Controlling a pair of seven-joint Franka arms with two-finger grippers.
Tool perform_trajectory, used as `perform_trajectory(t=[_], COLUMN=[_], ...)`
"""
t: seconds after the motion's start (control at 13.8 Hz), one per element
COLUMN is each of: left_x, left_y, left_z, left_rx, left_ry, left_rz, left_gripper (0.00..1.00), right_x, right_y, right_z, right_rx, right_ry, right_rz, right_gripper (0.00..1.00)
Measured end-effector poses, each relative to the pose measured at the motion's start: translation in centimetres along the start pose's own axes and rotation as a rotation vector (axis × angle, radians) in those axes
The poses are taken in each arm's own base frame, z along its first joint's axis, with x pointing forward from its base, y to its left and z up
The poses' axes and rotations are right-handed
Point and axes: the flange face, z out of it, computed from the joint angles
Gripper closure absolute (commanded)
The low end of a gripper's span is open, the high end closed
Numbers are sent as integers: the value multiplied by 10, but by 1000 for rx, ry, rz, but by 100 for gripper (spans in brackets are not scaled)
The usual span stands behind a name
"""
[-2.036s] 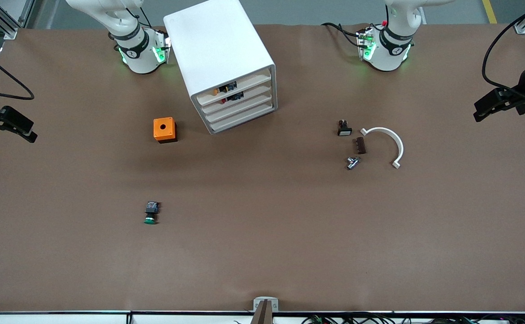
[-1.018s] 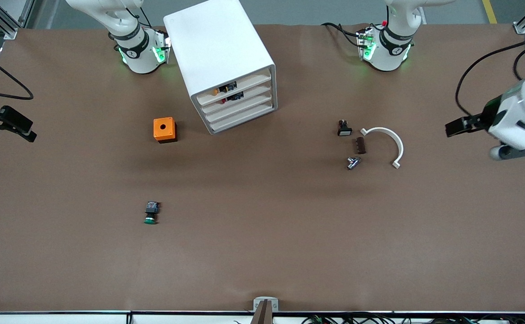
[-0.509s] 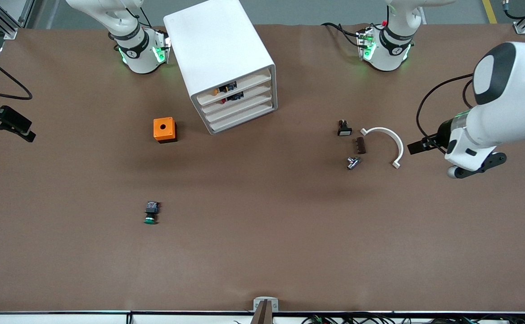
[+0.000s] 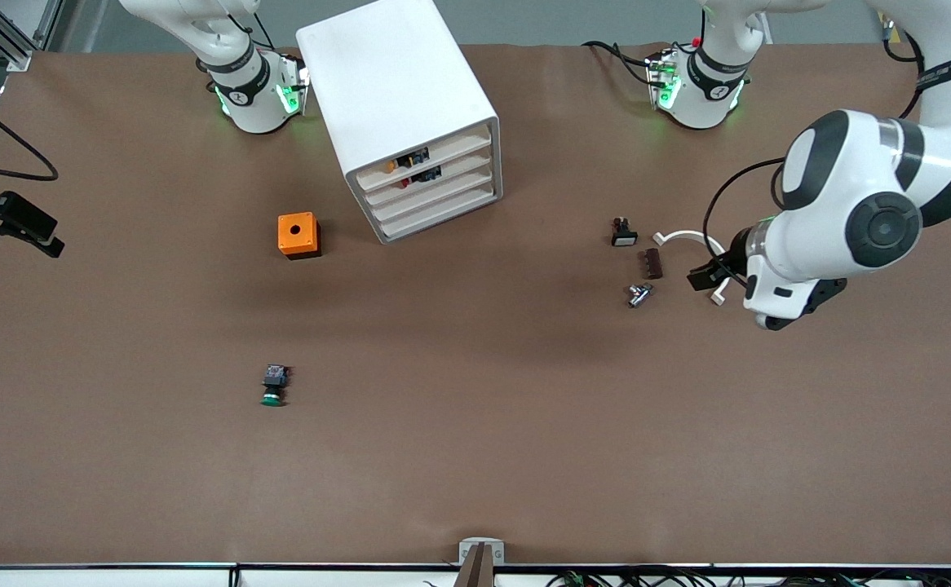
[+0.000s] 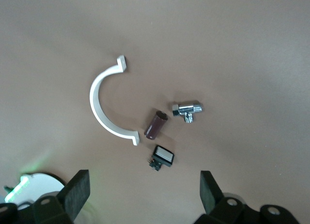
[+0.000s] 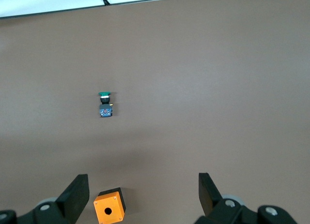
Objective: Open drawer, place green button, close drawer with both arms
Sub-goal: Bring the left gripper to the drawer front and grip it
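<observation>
- The left arm's gripper covers the middle of the white curved bracket [image 4: 692, 238] in the front view.
- The right gripper [image 4: 12, 222] is cut by the front view's edge.
- Items in the cabinet's [image 4: 398, 106] upper trays are too small to identify.
- The wrist views show only the fingertips [image 5: 77, 194] [image 6: 77, 195] of each arm's own gripper.

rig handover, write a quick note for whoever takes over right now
Left claw: open, holding nothing, over the white clip and small parts near the left arm's end of the table.
Right claw: open, holding nothing, waiting at the right arm's end of the table.
Button: lying on the table, nearer the front camera than the orange box.
Drawer: third from top in the cabinet, shut.
Done: nothing yet.
Left: open drawer, put button in, close drawer.
</observation>
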Motion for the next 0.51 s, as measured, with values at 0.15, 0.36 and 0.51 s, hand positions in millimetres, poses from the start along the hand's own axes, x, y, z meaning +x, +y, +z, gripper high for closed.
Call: perform_trajectory(t=[0.15,0.36,0.51], left_x=[-15,-39,-54], left_y=[24,67,103], left_z=[17,44,62], left_rx=[19,42,62], left_ry=[-9,-31,-34], left_rz=[-60,-201,-320], left_gripper=[0,0,0], right_x=[0,0,0], right_y=[0,0,0], right_z=[0,0,0], right_rx=[0,0,0], right_ry=[0,0,0], right_rz=[0,0,0], right_gripper=[0,0,0])
